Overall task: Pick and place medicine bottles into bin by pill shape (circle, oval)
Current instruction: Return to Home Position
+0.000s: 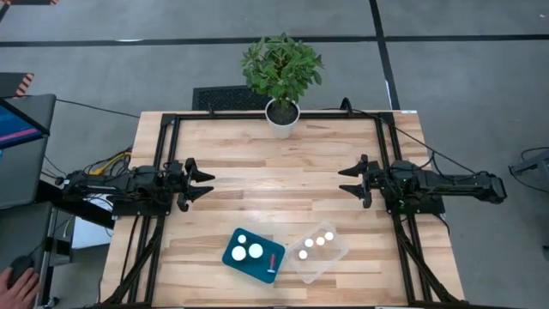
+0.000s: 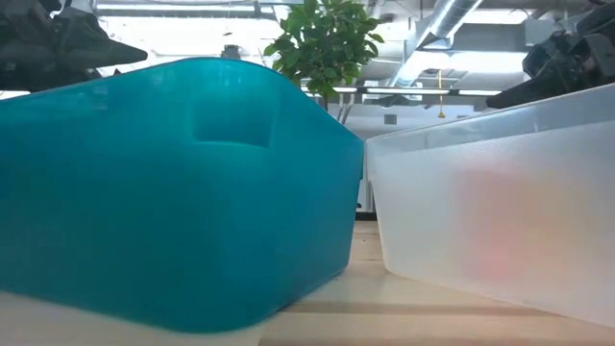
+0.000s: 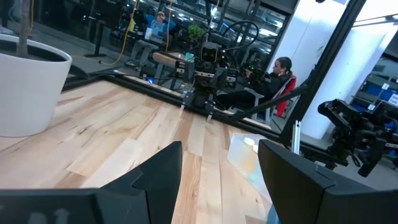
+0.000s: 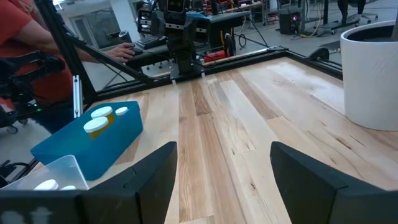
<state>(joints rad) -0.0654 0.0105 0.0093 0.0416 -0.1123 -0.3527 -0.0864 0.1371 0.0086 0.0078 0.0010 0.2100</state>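
Left gripper (image 1: 204,184) and right gripper (image 1: 347,182), both spread, flank open tabletop (image 1: 274,172) beyond the teal bin (image 1: 233,256) at the near edge.

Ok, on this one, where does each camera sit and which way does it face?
High view: above the table, looking straight down; both arms show, left gripper and right gripper open.
Low view: at table-top height, close against the teal bin and clear bin; arms at top corners.
Left wrist view: looks across the table toward the right gripper; own fingers at bottom.
Right wrist view: looks across toward the left gripper; own fingers at bottom.
Shared: both wrist views show the white pot.
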